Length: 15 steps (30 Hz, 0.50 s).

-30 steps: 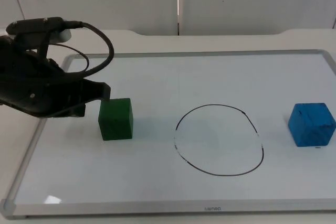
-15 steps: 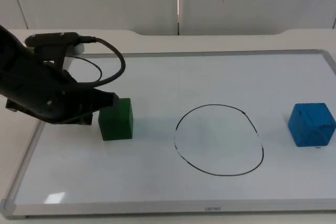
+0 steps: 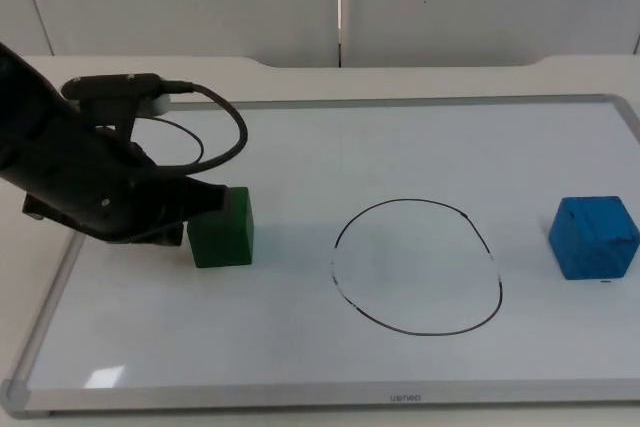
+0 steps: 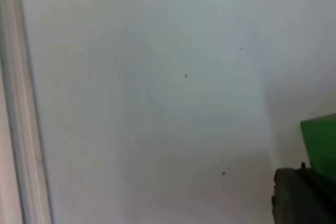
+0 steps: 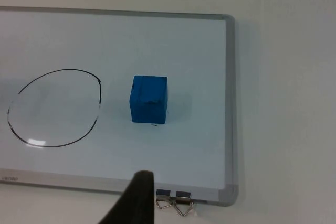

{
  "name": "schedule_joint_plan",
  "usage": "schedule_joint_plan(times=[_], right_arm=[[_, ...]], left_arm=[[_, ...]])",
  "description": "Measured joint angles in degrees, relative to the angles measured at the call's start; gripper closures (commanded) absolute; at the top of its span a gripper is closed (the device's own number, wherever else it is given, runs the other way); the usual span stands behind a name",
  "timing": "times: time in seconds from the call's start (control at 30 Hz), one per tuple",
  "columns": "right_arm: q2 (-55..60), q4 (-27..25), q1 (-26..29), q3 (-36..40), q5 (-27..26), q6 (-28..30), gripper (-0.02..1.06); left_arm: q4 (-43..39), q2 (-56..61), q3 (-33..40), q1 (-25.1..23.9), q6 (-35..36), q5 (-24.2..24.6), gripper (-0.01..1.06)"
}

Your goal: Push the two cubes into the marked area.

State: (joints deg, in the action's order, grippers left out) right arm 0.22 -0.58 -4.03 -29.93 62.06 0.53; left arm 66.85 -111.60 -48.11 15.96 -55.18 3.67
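Cubes first: the green cube (image 3: pixel 221 228) sits on the whiteboard (image 3: pixel 400 147) on the left arm's side of the drawn circle (image 3: pixel 416 266), apart from the line, and the blue cube (image 3: pixel 594 237) sits well apart on the other side, near the board's right frame. Both lie outside the marked area. They look like small, rigid blocks with flat faces, probably light, and the glossy board should let them slide easily. No grasp is needed; a flat push low on the face turned away from the circle seems the safest contact, since a push near a top edge or off-centre could tip or spin a cube and send it past the ring.

The left gripper (image 3: pixel 212 199) is down at the green cube's outer side, its tip against or just beside the upper left edge of the block; whether it truly touches is hard to say. In the left wrist view a black fingertip (image 4: pixel 302 195) stands right by a cut-off slice of green. Whether its fingers are apart or together I cannot tell, as the arm's body covers them from above.

The right arm waits off the board; one dark fingertip (image 5: pixel 134 200) of the right gripper shows above the board's near frame and a binder clip (image 5: pixel 176 200), and its opening cannot be judged either.
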Motion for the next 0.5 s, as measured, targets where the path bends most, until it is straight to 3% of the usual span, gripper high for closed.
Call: schedule_joint_plan(times=[0.5], right_arm=[[0.0,0.0,0.0,0.0,0.0,0.0,-0.01]], left_arm=[[-0.1,0.0,-1.0,1.0,0.0,-0.4,1.05]])
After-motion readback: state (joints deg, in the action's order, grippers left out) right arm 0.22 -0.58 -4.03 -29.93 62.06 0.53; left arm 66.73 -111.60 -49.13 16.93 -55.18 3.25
